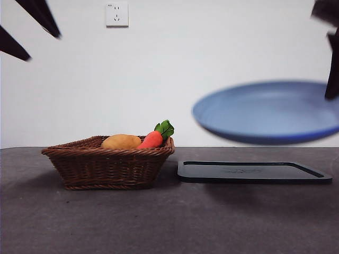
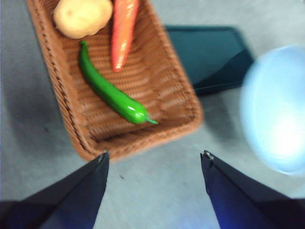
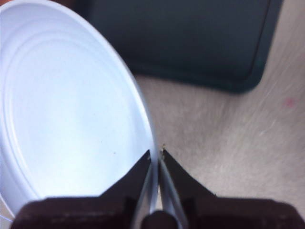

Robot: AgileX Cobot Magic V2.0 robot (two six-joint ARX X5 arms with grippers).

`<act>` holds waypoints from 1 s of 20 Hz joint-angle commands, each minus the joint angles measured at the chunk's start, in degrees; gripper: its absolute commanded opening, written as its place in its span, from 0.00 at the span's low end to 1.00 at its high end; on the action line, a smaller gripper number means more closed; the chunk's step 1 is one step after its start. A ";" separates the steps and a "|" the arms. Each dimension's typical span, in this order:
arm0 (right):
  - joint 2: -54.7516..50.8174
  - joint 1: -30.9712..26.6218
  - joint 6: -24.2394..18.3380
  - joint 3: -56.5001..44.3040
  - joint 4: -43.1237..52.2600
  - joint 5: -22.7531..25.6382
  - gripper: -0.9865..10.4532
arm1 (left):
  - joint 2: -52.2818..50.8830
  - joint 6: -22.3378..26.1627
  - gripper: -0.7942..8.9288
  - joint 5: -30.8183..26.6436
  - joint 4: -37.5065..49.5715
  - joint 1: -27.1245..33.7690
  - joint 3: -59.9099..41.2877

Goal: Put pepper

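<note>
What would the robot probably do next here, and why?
Probably lower the open left gripper onto the pepper, which lies untouched in the basket beside the carrot. The right gripper already holds the blue plate by its rim above the tray.

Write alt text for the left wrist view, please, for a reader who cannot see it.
A green pepper lies in a wicker basket beside a carrot and a potato. The left gripper hovers open above the table near the basket. A blue plate and a dark tray are blurred beyond.
</note>
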 commanded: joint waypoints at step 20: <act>-14.75 0.09 0.72 1.75 -2.14 -0.70 0.09 | 48.04 -12.61 0.43 -14.71 0.92 -8.20 23.56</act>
